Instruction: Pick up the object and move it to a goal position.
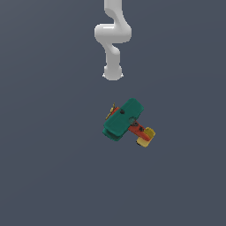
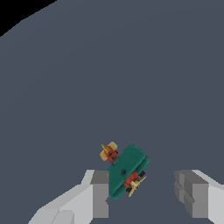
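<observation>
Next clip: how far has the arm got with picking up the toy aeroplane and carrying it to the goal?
Early stage. Done: nothing visible yet; the toy aeroplane lies on the grey floor, apart from the arm. In hand: the approach. In the wrist view the pincer is open, with the aeroplane between its fingers but seemingly well beyond them, ungrasped. Left: descend, close, lift and carry it. No goal marker shows in either view.

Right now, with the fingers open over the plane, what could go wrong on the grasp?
1. The toy aeroplane sits off-centre between the open fingers, close to one of them; descending as is could land that finger on the teal wing rather than beside it.
2. The wing is broad and lies diagonal to the gap, so closing could twist the plane or pinch only a corner.
3. The yellow tail and thin struts stick out and could catch a finger and tip the toy.
</observation>
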`<state>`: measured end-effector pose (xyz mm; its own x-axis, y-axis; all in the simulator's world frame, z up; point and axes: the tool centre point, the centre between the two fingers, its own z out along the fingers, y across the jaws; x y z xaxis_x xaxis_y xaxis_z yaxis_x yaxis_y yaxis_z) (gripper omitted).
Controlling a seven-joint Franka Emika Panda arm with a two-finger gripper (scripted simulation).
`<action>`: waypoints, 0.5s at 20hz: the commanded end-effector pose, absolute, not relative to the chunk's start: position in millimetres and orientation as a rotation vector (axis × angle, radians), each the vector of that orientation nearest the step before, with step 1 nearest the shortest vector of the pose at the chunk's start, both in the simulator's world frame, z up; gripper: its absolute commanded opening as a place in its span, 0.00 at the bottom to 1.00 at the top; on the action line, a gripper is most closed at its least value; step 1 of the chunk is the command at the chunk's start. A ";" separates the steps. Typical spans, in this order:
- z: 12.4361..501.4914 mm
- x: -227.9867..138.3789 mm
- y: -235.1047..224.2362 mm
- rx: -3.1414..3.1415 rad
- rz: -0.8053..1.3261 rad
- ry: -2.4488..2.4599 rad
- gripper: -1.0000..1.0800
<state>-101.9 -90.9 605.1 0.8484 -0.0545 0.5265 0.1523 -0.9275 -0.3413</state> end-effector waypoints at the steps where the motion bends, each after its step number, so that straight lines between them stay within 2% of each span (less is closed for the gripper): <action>1: 608.4 -102.5 -99.4 -2.613 -0.781 -0.072 0.62; 10: 607.4 -99.5 -130.4 -2.480 -0.789 -0.062 0.62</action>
<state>-100.5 -125.3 608.6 0.8301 -0.1054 0.5476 0.1916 -0.8683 -0.4576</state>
